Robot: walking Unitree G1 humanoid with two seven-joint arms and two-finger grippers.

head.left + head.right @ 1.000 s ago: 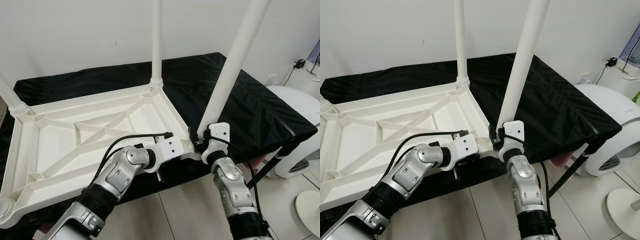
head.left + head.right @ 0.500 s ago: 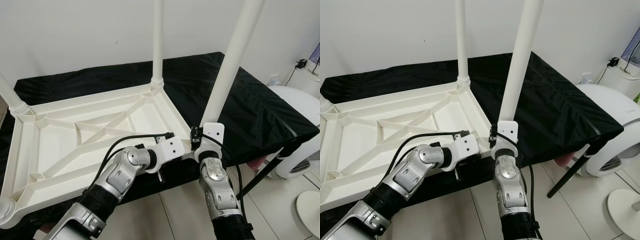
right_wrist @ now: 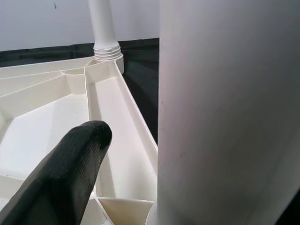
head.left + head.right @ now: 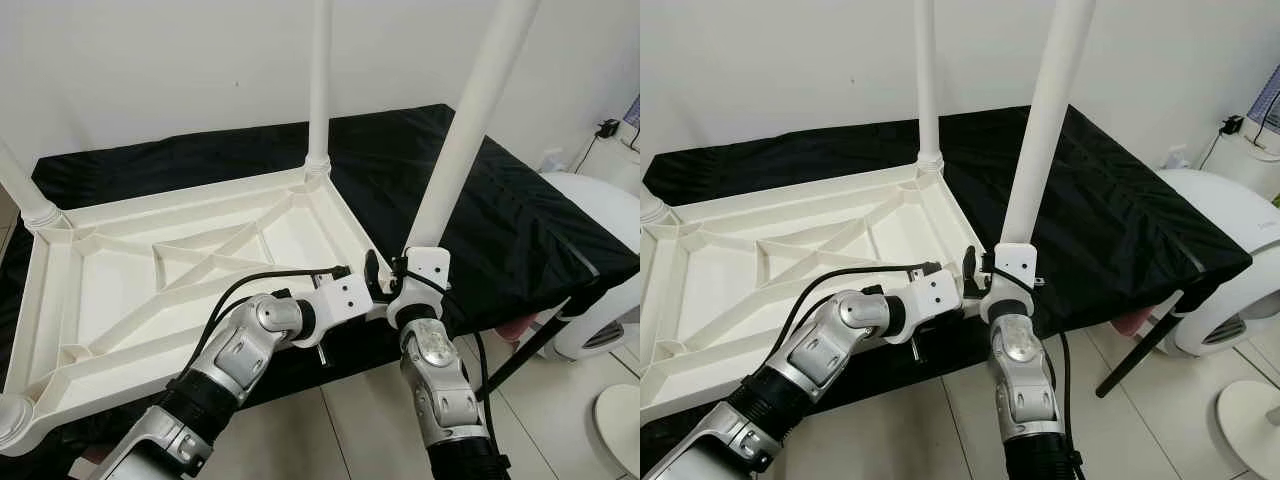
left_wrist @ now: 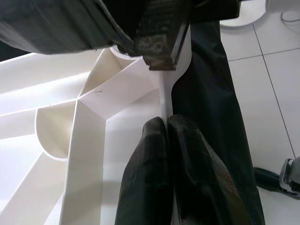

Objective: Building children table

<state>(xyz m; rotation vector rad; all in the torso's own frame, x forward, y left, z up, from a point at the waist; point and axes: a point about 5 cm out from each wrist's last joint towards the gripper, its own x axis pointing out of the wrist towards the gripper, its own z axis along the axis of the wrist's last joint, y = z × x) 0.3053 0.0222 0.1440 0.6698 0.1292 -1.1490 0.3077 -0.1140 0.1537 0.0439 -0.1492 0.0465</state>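
The white table top (image 4: 180, 290) lies upside down on a black cover (image 4: 500, 210). Screwed-in white legs rise from its far right corner (image 4: 320, 90) and its far left corner (image 4: 20, 185). Another white leg (image 4: 460, 150) stands almost upright at the near right corner. My right gripper (image 4: 392, 266) is open around this leg's foot. One black finger (image 3: 70, 168) stands clear of the leg, and the other is hidden behind it. My left gripper (image 5: 166, 123) is shut on the thin rim (image 5: 165, 101) of the table top, just beside that corner.
A white rounded appliance (image 4: 600, 300) stands on the tiled floor to the right, with a white round base (image 4: 620, 410) before it. A black slanted strut (image 4: 520, 355) drops from the cover's right corner. A white wall is behind.
My right arm has turned a little, with the leg still almost upright at the near right corner. Its black finger has swung away from the leg. My left gripper keeps its hold.
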